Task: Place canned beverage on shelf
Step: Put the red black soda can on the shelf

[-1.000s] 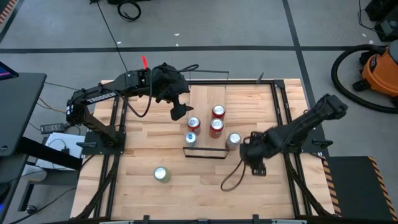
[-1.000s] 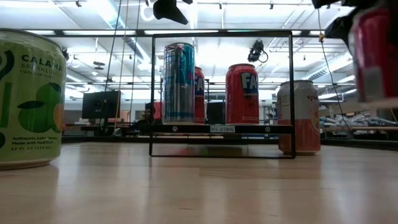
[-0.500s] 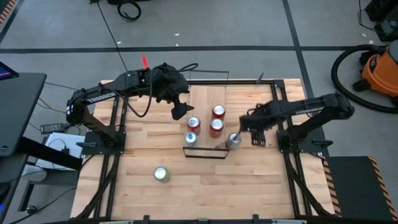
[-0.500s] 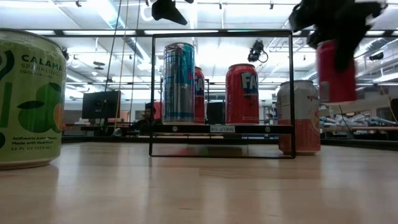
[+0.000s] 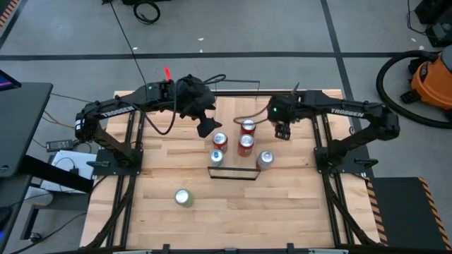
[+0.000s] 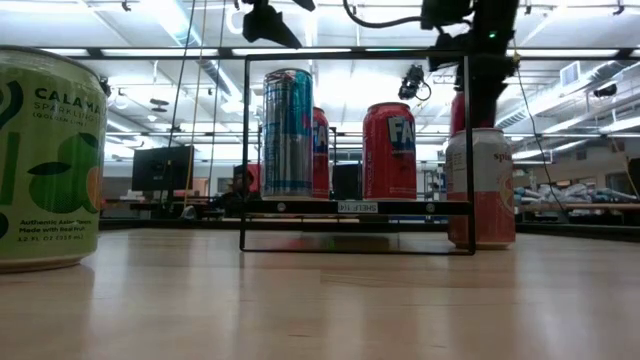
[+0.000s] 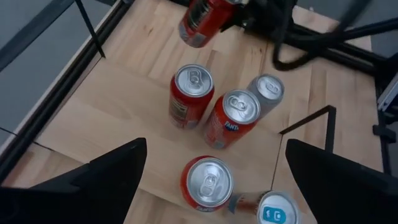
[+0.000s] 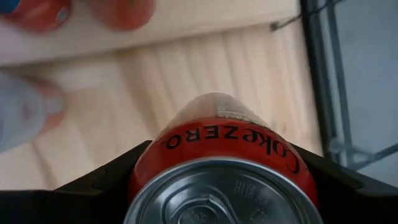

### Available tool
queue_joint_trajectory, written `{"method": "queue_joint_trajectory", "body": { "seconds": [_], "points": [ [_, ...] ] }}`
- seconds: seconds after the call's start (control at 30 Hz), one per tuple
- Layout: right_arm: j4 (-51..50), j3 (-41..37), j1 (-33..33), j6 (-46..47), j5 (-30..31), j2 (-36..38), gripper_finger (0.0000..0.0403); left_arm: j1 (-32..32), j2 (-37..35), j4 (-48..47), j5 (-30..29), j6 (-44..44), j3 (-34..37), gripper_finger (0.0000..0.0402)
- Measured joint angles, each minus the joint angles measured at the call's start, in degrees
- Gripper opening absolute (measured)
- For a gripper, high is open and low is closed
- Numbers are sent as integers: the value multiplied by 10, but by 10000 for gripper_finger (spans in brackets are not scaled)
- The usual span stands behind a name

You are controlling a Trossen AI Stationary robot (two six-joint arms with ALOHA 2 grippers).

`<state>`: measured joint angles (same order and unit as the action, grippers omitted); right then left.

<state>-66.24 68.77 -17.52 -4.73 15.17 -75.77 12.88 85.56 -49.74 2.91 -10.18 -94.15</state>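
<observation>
My right gripper (image 5: 280, 128) is shut on a red Coke Zero can (image 8: 225, 163), up in the air by the far right side of the shelf (image 6: 300, 207); the can also shows in the left wrist view (image 7: 202, 20). The shelf holds three red cans (image 7: 191, 93) (image 7: 233, 117) (image 7: 208, 182) and a tall blue can (image 6: 288, 132), all standing on their bases. A peach can (image 6: 480, 188) stands on the table beside the shelf's right rail. My left gripper (image 5: 205, 128) hangs open and empty above the shelf's far left side. My right gripper pinches the Coke Zero can's side wall (image 8: 155, 155) between its two fingers (image 8: 93, 186), one on each side. The fingers come from above, pointing down, with the can's top toward the wrist. The can hangs upright, lifted clear of table and shelf (image 6: 458, 108).
A green lime can (image 5: 183, 197) stands on the near left part of the table, large in the low view (image 6: 45, 160). Black frame rails (image 5: 321, 134) run along the table's left and right edges. An orange vacuum (image 5: 432, 79) stands on the floor to the far right.
My right gripper has carried the Coke Zero can from the near right part of the table toward the far edge and a little left, past the peach can, to beside the shelf's far right side. The can stays shut in the fingers and clear of the table.
</observation>
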Motion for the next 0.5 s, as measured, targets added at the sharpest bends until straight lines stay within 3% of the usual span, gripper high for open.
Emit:
{"method": "queue_joint_trajectory", "body": {
  "seconds": [0.5],
  "points": [
    [73, 123, -95, -134, -78, -129, 321, 0, 0, 1, 0, -28, 0, 396]
  ]
}}
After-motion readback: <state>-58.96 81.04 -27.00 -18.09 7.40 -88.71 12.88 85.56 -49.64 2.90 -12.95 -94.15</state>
